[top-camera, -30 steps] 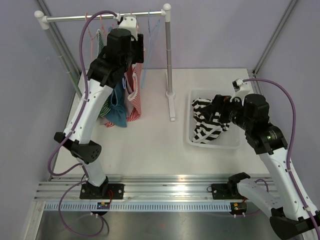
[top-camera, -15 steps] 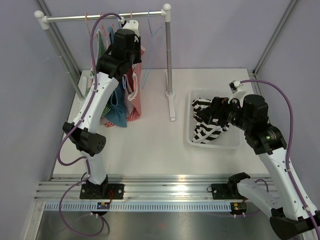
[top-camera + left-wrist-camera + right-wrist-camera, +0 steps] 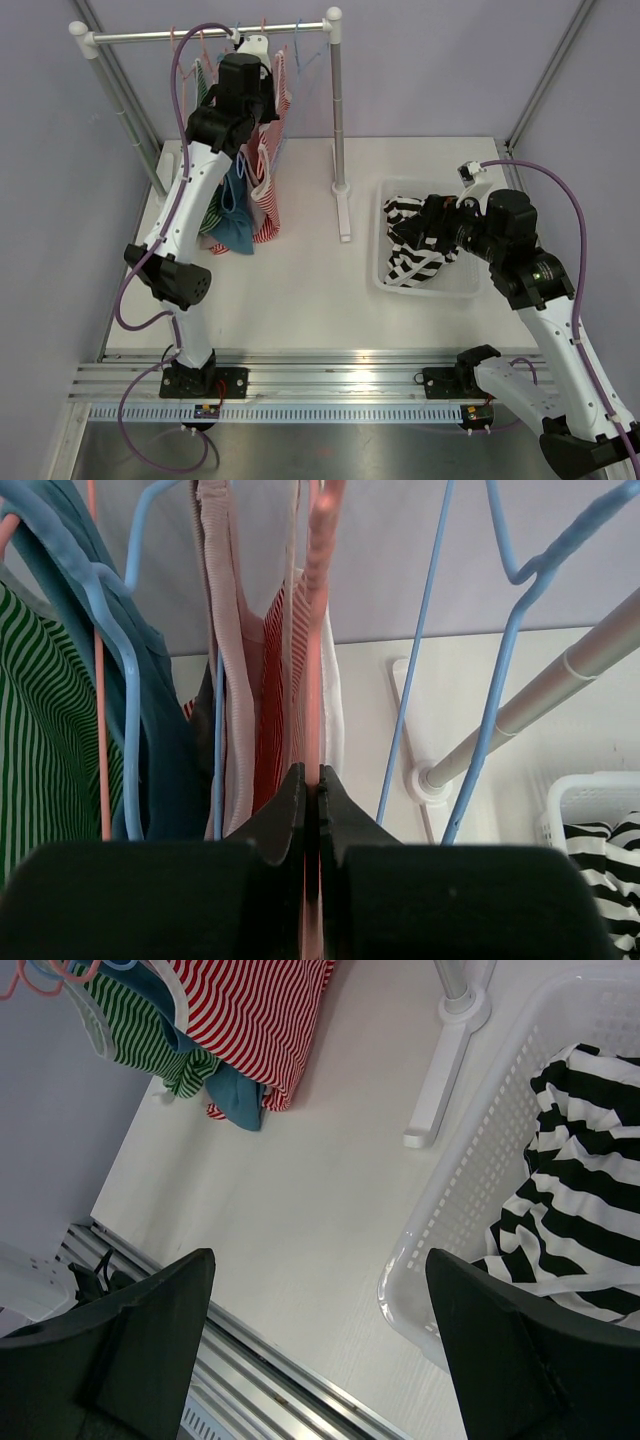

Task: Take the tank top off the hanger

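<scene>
A red-and-white striped tank top (image 3: 268, 212) hangs from the rail (image 3: 150, 37) among other tops; its hanger's hook is lost behind my left arm. My left gripper (image 3: 256, 48) is up just under the rail. In the left wrist view the left gripper (image 3: 310, 780) is shut on a salmon hanger, with thin blue hanger wires (image 3: 412, 680) to the right. My right gripper (image 3: 428, 216) hovers open over the basket; the right gripper (image 3: 318, 1260) holds nothing.
A green striped top (image 3: 40, 720) and a teal top (image 3: 236, 230) hang left of the tank top. An empty blue hanger (image 3: 305, 52) hangs near the rack's right post (image 3: 338, 110). The white basket (image 3: 470, 288) holds a black-and-white striped garment (image 3: 410, 258).
My left gripper came down a little and shut on a salmon hanger. The right arm has barely moved.
</scene>
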Robot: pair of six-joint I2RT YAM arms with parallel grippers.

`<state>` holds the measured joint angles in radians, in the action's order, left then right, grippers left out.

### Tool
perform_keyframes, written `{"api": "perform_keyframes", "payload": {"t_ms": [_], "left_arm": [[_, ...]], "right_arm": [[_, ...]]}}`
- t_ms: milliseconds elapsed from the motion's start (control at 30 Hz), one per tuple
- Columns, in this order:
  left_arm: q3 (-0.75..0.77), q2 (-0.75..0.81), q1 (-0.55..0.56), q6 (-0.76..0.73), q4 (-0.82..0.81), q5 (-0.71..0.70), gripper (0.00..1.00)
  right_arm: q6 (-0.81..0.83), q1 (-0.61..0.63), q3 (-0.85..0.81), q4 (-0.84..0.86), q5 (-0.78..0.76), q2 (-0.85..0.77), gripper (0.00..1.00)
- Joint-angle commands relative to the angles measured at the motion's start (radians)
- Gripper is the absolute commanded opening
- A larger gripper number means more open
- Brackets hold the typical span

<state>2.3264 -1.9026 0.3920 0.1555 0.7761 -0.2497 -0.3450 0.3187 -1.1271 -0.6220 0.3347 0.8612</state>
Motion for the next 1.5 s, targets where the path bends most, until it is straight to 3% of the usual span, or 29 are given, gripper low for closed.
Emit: {"api": "perform_keyframes", "payload": {"t_ms": [0, 267, 500, 800, 1067, 1233, 1333, 1467], "left_arm": [[0.057, 0.097, 0.001, 0.039, -0.078, 0.023, 0.00], [0.074, 0.175, 0.005, 0.067, -0.074, 0.081, 0.00], [-0.027, 0.307, 0.050, 0.079, -0.069, 0.122, 0.00], [-0.336, 0.581, 0.103, 0.173, -0.104, 0.156, 0.00], [-0.752, 0.979, 0.151, 0.297, -0.175, 0.205, 0.00], [-0.963, 1.180, 0.151, 0.338, -0.086, 0.268, 0.00], [-1.039, 1.290, 0.151, 0.346, 0.050, 0.276, 0.00], [-1.111, 1.401, 0.151, 0.314, 0.176, 0.317, 0.00]], "right_arm": [[-0.003, 0.002, -0.037, 0.015, 0.024, -0.024, 0.94], [-0.003, 0.002, -0.063, 0.001, 0.040, -0.042, 0.94], [-0.011, 0.002, -0.060, 0.008, 0.043, -0.045, 0.95], [-0.017, 0.002, -0.066, 0.028, 0.075, -0.041, 0.96], [-0.022, 0.003, -0.054, 0.047, 0.150, -0.031, 0.99], [-0.040, 0.005, -0.031, 0.094, 0.266, 0.007, 0.99], [-0.078, 0.006, 0.007, 0.174, 0.401, 0.041, 1.00], [-0.118, 0.077, 0.052, 0.277, 0.385, 0.084, 1.00]]}}
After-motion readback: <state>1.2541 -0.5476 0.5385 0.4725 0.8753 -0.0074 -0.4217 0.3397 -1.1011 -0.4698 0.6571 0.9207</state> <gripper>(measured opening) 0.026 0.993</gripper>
